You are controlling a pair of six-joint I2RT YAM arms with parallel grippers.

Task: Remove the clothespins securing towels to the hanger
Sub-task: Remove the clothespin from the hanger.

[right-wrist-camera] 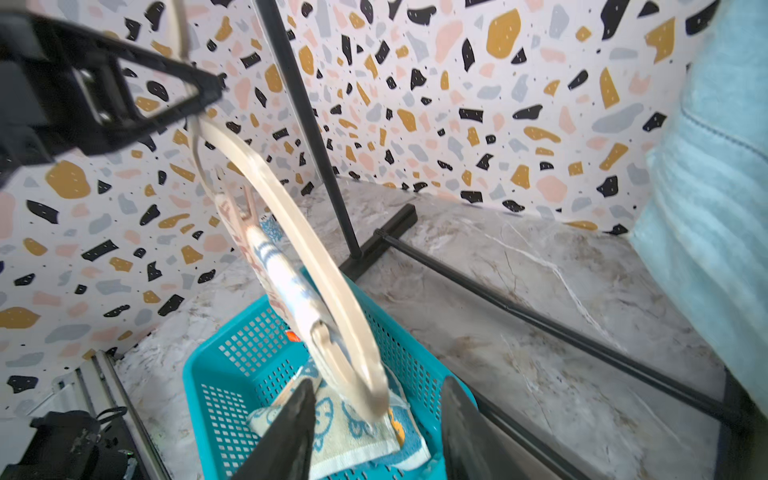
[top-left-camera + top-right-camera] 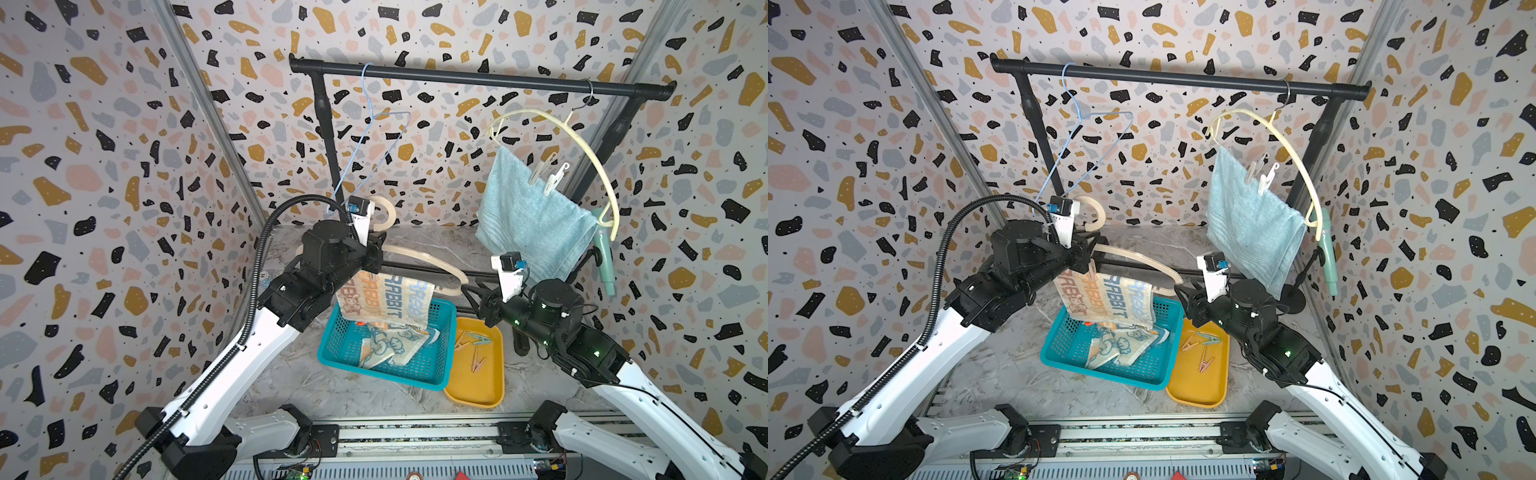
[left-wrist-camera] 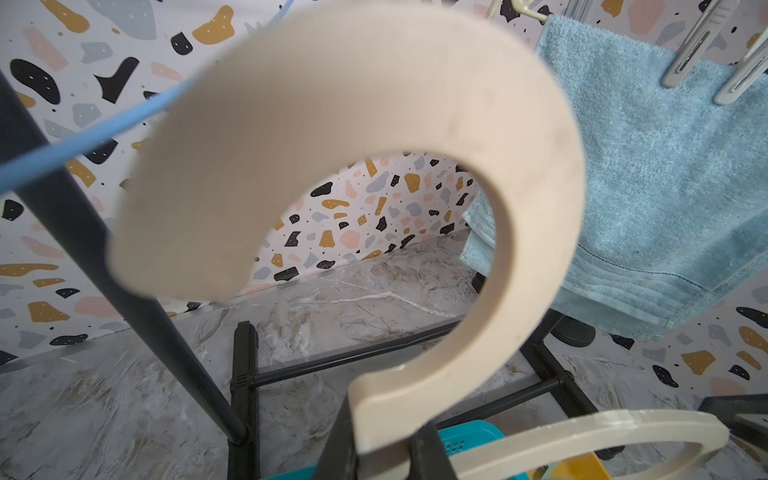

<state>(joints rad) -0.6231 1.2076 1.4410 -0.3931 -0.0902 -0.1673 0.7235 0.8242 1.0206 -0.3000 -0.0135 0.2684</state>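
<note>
- Currently the light-blue terry towel hangs soft under the black rail, pinned by two white clothespins.
- Striped RABBIT towel droops from the cream hanger, whose neck the left gripper clamps.
- Right gripper gapes empty.
- Pink clothespin on the towel's top edge: light, springy; squeeze its tails.
</note>
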